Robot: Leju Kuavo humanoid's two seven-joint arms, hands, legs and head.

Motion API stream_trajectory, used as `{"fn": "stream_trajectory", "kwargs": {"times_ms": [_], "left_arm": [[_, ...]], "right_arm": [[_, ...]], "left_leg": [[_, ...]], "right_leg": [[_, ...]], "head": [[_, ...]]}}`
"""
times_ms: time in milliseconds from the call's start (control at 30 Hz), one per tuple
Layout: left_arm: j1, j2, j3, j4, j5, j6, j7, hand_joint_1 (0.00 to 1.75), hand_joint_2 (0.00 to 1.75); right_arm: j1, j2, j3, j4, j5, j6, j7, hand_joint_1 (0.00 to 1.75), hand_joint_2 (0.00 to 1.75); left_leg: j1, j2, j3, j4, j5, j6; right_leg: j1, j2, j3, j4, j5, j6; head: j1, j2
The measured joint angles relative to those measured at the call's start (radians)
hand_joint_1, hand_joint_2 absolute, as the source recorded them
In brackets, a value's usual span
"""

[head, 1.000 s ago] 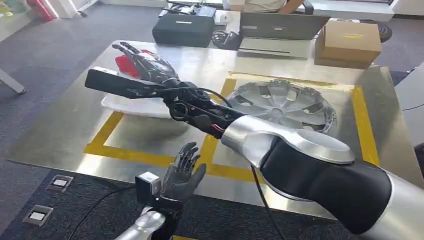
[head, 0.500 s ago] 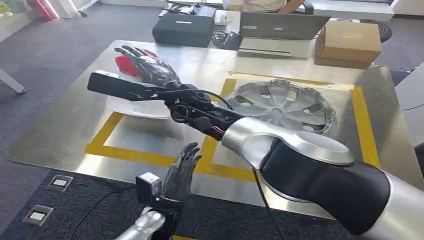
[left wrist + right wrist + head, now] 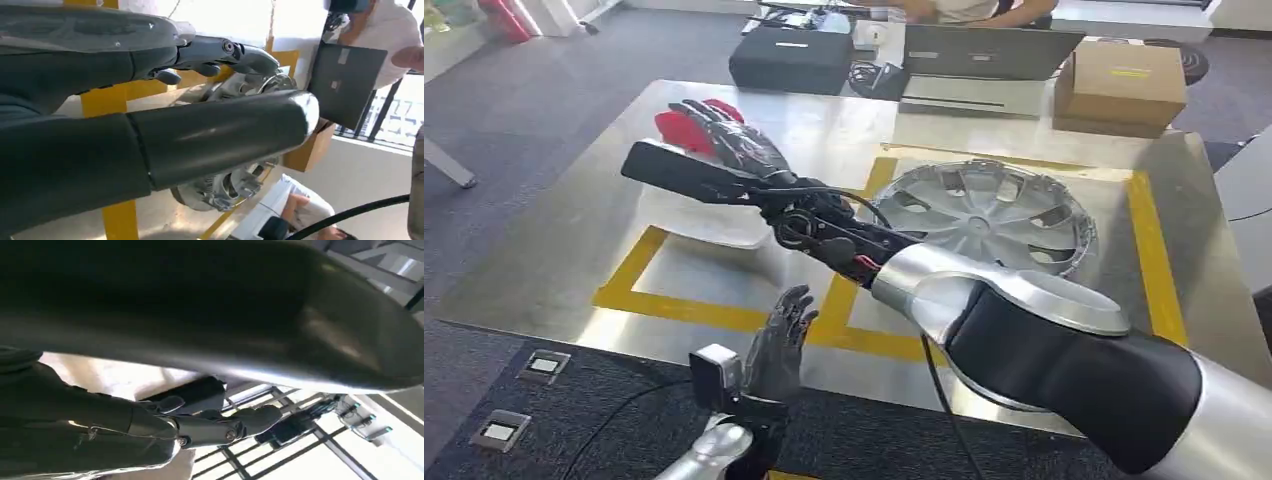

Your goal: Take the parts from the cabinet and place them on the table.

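My right arm reaches leftward across the steel table (image 3: 554, 250). My right hand (image 3: 729, 140) holds nothing, with its fingers stretched out above a red part (image 3: 679, 125). Just below the hand's black wrist camera, a white part (image 3: 709, 222) lies on the table inside the yellow tape square. In the right wrist view the thumb looms large above the hand's fingers (image 3: 210, 427). My left hand (image 3: 779, 345) stands open at the table's near edge, its fingers (image 3: 240, 52) apart and holding nothing. A silver hubcap (image 3: 984, 210) lies to the right.
At the table's far side sit a laptop (image 3: 984, 50), a black case (image 3: 789, 55) and a cardboard box (image 3: 1124, 85), with a person behind them. Yellow tape (image 3: 1149, 250) marks two squares. The hubcap (image 3: 225, 187) fills the right one.
My right hand has moved a little to the right, away from the table's left edge. My left hand has shifted slightly to the left.
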Motion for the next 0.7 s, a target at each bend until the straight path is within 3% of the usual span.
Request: {"fn": "stream_trajectory", "kwargs": {"times_ms": [367,567,700], "left_arm": [[0.013,0.025,0.0,0.0,0.058,0.072,0.0,0.0,0.0],[0.032,0.071,0.0,-0.019,0.081,0.149,0.0,0.0,0.0],[0.04,0.093,0.0,-0.037,0.082,0.158,0.0,0.0,0.0]], "right_arm": [[0.068,-0.056,-0.101,-0.097,-0.095,0.016,-0.065,0.0,0.0],[0.183,-0.172,-0.149,-0.358,-0.114,-0.042,-0.016,0.0,0.0],[0.244,-0.243,-0.185,-0.52,-0.12,-0.05,0.001,0.0,0.0]], "left_leg": [[0.0,0.0,0.0,0.0,0.0,0.0],[0.0,0.0,0.001,0.0,0.0,0.0],[0.0,0.0,0.001,0.0,0.0,0.0]], "right_leg": [[0.0,0.0,0.0,0.0,0.0,0.0],[0.0,0.0,0.001,0.0,0.0,0.0],[0.0,0.0,0.001,0.0,0.0,0.0]], "head": [[0.0,0.0],[0.0,0.0],[0.0,0.0]]}}
